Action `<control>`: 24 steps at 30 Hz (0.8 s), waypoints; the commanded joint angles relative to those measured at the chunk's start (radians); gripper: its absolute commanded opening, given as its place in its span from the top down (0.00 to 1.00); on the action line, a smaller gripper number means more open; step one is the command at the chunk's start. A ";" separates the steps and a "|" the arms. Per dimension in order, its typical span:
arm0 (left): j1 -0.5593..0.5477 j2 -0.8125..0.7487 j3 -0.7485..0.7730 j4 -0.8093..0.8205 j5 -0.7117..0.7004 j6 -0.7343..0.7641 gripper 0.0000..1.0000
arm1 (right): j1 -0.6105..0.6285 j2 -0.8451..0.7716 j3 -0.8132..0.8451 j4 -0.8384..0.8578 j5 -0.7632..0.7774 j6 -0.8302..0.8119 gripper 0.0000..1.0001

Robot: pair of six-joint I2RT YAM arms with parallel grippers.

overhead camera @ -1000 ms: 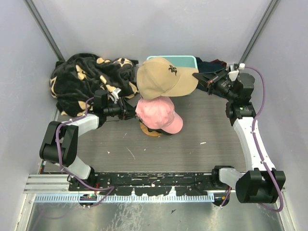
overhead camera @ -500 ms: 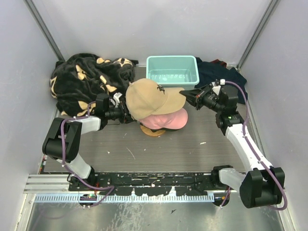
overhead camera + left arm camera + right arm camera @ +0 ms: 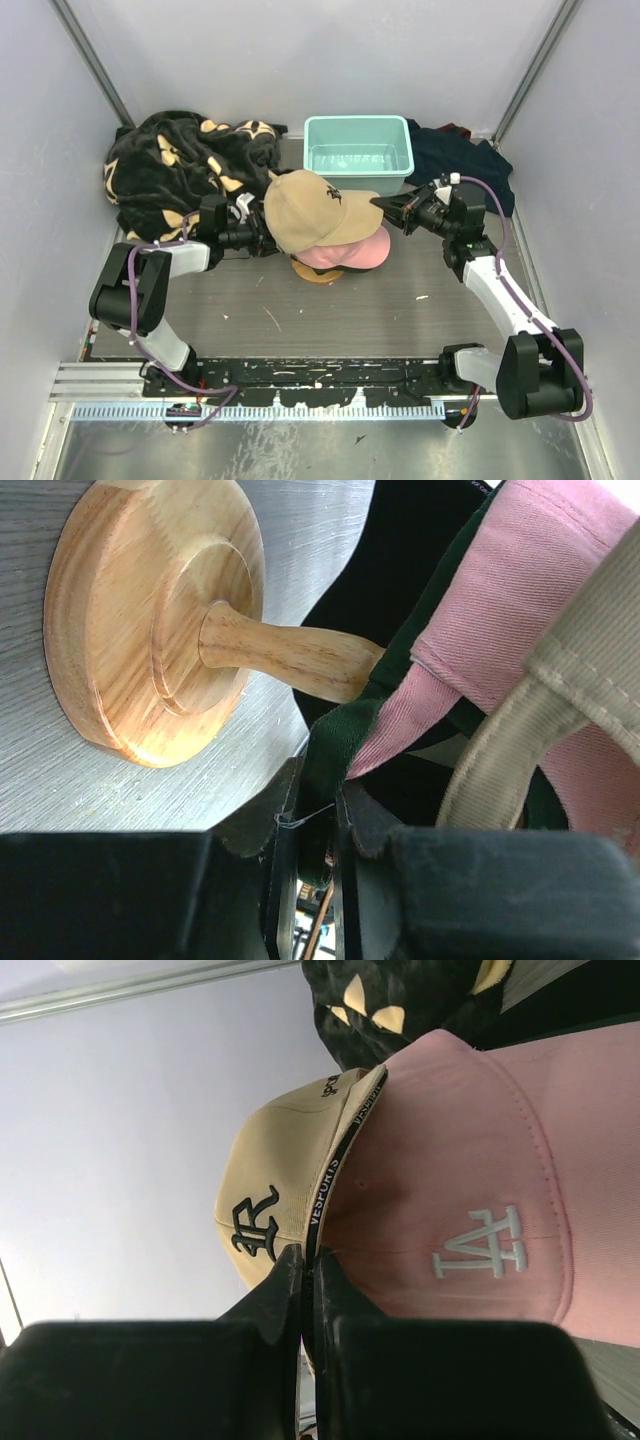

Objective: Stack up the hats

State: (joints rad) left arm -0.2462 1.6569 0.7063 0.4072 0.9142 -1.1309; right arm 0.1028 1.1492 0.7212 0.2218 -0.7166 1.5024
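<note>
A tan cap (image 3: 308,208) sits on top of a pink cap (image 3: 362,252) on a wooden stand (image 3: 316,272) mid-table. My right gripper (image 3: 385,207) is shut on the tan cap's brim (image 3: 335,1175), with the pink cap (image 3: 470,1210) just beneath it. My left gripper (image 3: 262,240) is shut on the dark green cap's back strap (image 3: 338,742) under the pink cap (image 3: 505,610). The wooden stand's base and stem (image 3: 150,630) show in the left wrist view. The black cap is mostly hidden inside the stack.
A teal bin (image 3: 358,150) stands at the back centre. A black blanket with tan flowers (image 3: 180,160) is heaped at the back left. A dark navy cloth (image 3: 465,155) lies at the back right.
My right gripper carried the tan cap from the back down and left onto the pink cap. The left gripper stayed at the left side of the stack.
</note>
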 commanded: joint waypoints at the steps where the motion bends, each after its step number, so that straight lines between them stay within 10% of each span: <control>1: 0.000 0.028 -0.001 -0.003 -0.008 0.007 0.79 | -0.003 0.012 0.009 0.025 -0.031 -0.081 0.99; 24: -0.002 0.041 -0.045 0.035 -0.011 -0.032 0.87 | -0.087 -0.129 -0.249 -0.062 0.064 -0.327 0.99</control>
State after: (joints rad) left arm -0.2462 1.6806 0.6971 0.4595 0.9272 -1.1744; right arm 0.0139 1.0355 0.5201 0.1699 -0.6914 1.2747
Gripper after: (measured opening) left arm 0.176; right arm 0.069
